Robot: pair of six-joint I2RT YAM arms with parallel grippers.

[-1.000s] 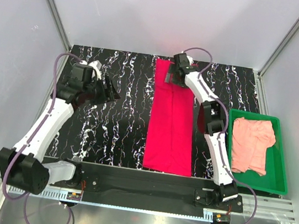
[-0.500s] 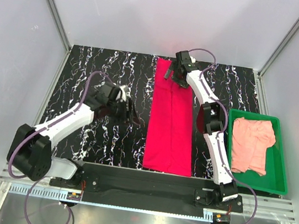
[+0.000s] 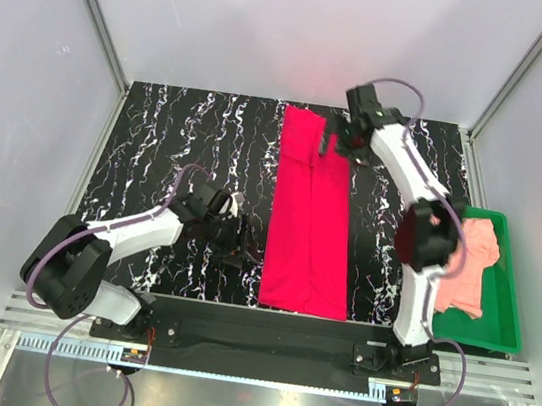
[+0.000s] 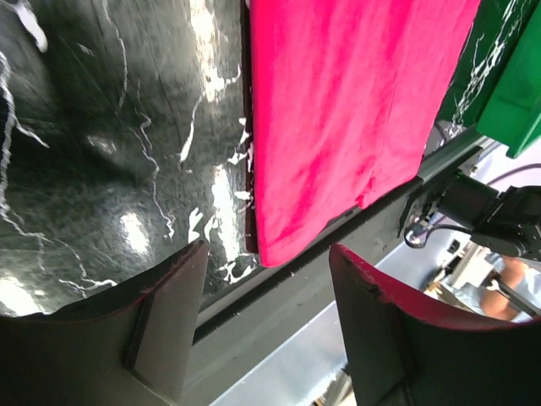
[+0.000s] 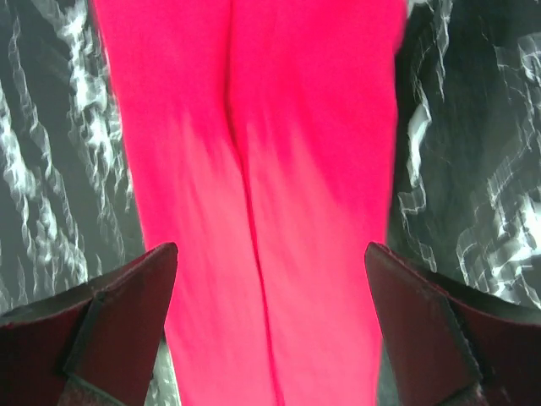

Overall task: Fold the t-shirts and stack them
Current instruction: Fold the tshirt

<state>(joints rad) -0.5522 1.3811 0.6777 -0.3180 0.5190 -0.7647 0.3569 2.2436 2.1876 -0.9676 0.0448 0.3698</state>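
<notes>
Over table: left end effector, right end effector spread | pink t-shirt apparently overhead-view only

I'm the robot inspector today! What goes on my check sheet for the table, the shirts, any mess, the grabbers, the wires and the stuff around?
Surface: black marbled table, flat, no spills seen.
Job's things: red t-shirt folded into a long strip down the middle of the table; pink t-shirt crumpled in the green tray on the right, partly hidden by the right arm.
Clutter: nothing seen.
Grippers: left gripper open, low beside the red t-shirt's near left corner, holding nothing; right gripper open above the red t-shirt's far part, holding nothing.
Cables: purple cables loop along both arms, none lying on the cloth.
Surroundings: pale walls with metal frame posts.
</notes>
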